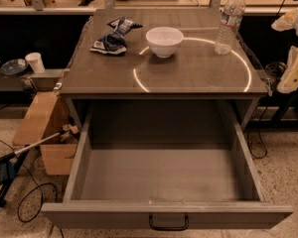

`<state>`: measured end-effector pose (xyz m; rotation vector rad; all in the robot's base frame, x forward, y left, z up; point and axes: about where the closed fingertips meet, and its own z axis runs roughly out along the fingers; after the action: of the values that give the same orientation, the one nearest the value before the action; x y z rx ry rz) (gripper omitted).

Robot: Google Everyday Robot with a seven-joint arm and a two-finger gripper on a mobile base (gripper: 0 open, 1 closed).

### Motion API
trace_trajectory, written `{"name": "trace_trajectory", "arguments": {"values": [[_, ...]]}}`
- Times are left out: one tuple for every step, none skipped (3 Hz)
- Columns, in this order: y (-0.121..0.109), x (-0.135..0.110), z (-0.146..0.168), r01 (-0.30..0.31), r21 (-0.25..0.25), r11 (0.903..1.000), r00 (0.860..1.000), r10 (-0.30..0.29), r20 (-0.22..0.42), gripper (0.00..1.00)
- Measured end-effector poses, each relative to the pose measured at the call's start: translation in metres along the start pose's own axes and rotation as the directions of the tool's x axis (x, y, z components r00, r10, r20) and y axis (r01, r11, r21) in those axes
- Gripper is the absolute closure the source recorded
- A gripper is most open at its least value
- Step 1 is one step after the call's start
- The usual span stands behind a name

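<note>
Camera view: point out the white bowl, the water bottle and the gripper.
white bowl (164, 40), camera view, outer wall.
water bottle (229, 25), camera view, mid body.
gripper (293, 76), camera view, far right edge, pale lower part.

no legible text on bottle (230, 21) or bag (111, 35), gripper (294, 72) at right edge

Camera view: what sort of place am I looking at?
Probably a lab or workshop test area, not a home: a plain grey cabinet with its drawer pulled open, loose cables on the floor, a cardboard box beside it. The robot's gripper hangs at the right edge, nearest the water bottle.
</note>
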<state>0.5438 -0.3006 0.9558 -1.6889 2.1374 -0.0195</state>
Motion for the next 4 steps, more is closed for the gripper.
{"name": "trace_trajectory", "arguments": {"values": [[0.000, 0.000, 0.000, 0.000, 0.000, 1.0000, 1.000, 0.000, 0.000, 0.00], [-0.007, -0.002, 0.007, -0.007, 0.002, 1.0000, 1.000, 0.007, 0.021, 0.00], [-0.022, -0.008, 0.018, 0.001, 0.005, 1.0000, 0.996, -0.001, 0.087, 0.00], [-0.039, -0.013, 0.022, 0.003, 0.051, 0.9987, 0.987, -0.011, 0.162, 0.00]]}}
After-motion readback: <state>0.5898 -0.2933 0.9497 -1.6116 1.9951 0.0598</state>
